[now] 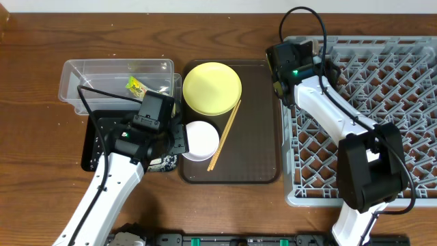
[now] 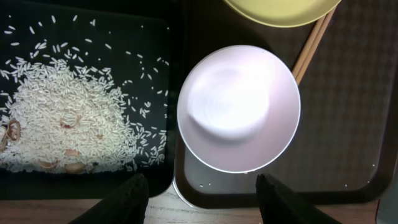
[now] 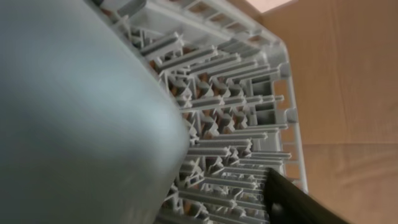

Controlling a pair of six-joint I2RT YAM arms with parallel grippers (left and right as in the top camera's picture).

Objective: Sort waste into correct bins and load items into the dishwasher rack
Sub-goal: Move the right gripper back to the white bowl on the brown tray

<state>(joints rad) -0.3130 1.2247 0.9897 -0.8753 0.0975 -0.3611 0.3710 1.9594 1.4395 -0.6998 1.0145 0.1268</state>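
The left pincer (image 2: pixel 202 202) is spread wide and has hold of nothing: its 2 dark fingertips (image 2: pixel 134 199) stand far apart at the near edge of the left wrist view. Just ahead of it, in line with the gap between the tips, the white bowl (image 2: pixel 239 109) sits upright and empty on the dark-brown serving tray (image 2: pixel 348 124). Beyond the bowl lies the yellow plate (image 2: pixel 280 9), and the 2 chopsticks (image 2: pixel 314 43) lie side by side, running from beside the bowl up under the plate's rim. On the other side of this pincer, just beside the serving tray, the black tray (image 2: pixel 87 183) holds a heap of white rice (image 2: pixel 62 118) with scattered grains around it and a few brownish bits mixed in. Farther off past the black tray, the clear tub (image 1: pixel 68 75) stands on the bench (image 1: pixel 41 41) with the green-yellow snack wrapper (image 1: pixel 136 87) inside. The right pincer (image 1: pixel 278 72) hangs at the edge of the grey dishwasher rack (image 1: pixel 382 82) nearest the serving tray. Its wrist view is filled by the blurred, curved wall of a light-blue thing (image 3: pixel 74 112), very close to the camera, with rack pegs showing behind. Only 1 dark finger (image 3: pixel 292 199) is visible, apart from that thing's edge, but this pincer is open and grips nothing.
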